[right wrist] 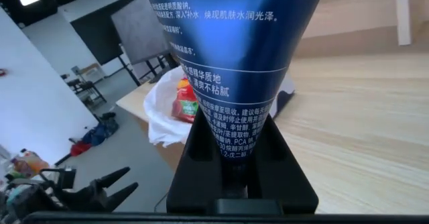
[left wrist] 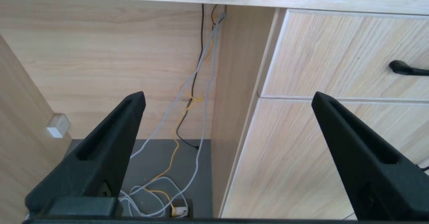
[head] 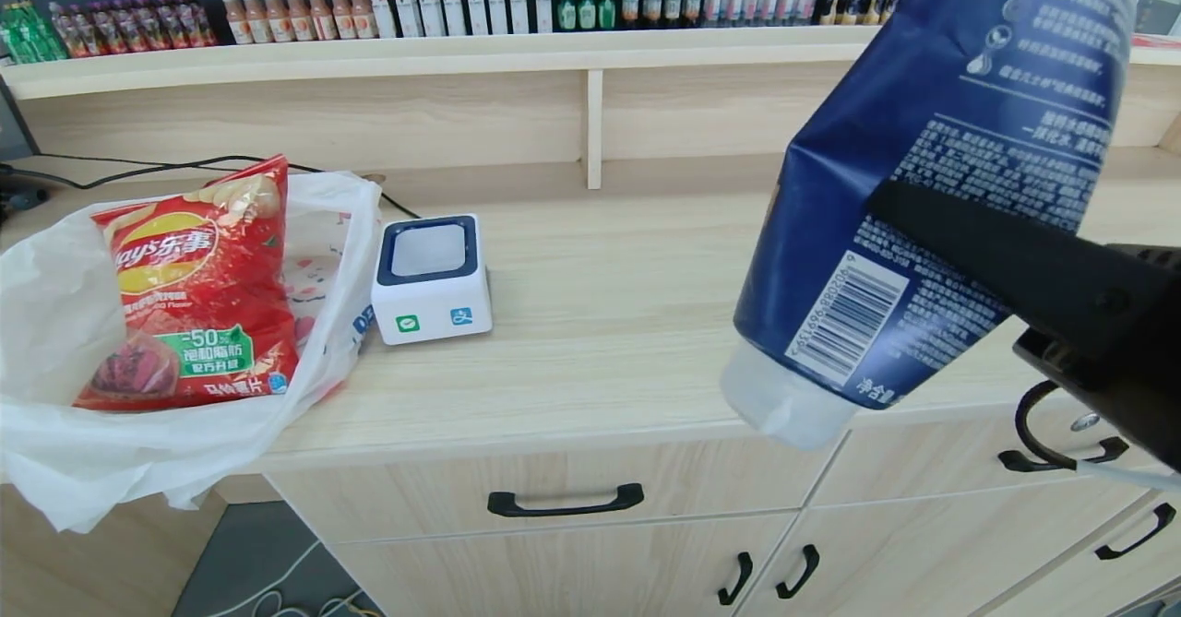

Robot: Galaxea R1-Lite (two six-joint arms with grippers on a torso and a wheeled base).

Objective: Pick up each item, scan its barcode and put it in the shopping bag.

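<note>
Blue tube point(head: 932, 183), clenched in the right tool point(head: 923, 220), hangs well right of the scanner point(head: 432, 278) with barcode point(head: 847, 320) toward the head camera; best to carry it above the scanner and roll the barcode down at its window; left tool point(left wrist: 228, 157) released.

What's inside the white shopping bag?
A red bag of chips lies in the shopping bag, sticking out. Anything beneath the chips is covered, so I cannot tell.
</note>
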